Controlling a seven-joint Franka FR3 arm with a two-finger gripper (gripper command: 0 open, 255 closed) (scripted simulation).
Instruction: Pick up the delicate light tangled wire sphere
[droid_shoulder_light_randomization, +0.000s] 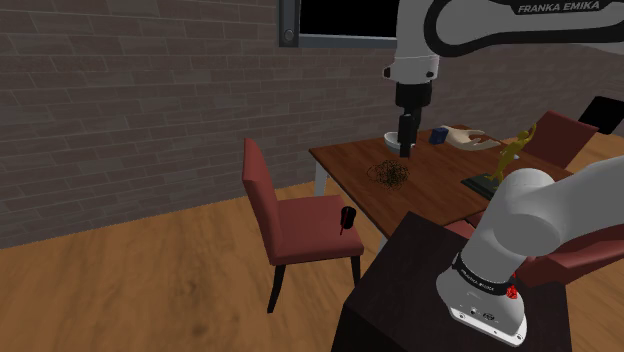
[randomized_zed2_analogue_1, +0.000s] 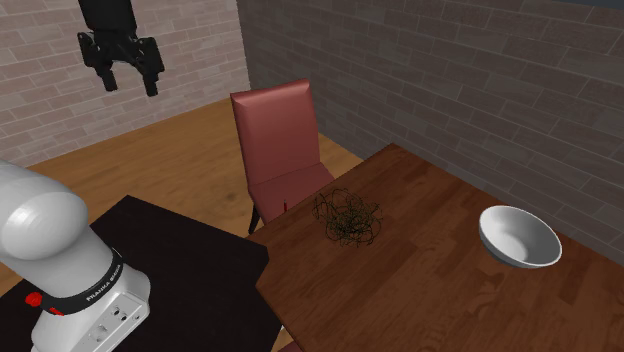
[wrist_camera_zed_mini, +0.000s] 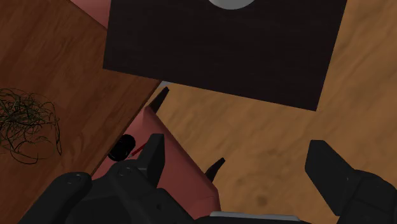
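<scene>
In approach step, with black two-finger gripper (randomized_zed2_analogue_1: 128, 82) spread and empty, high and aside from dark tangled wire ball (randomized_zed2_analogue_1: 347, 220) on brown wooden table (randomized_zed2_analogue_1: 430, 300). Next: centre over, descend, close softly.

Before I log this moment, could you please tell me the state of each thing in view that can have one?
gripper: open, holding nothing, up in the air.
tangled wire sphere: lying on the wooden table, untouched.
white bowl: upright, empty.
red chair: upright, beside the table.
gold figurine: standing upright on its base.
</scene>
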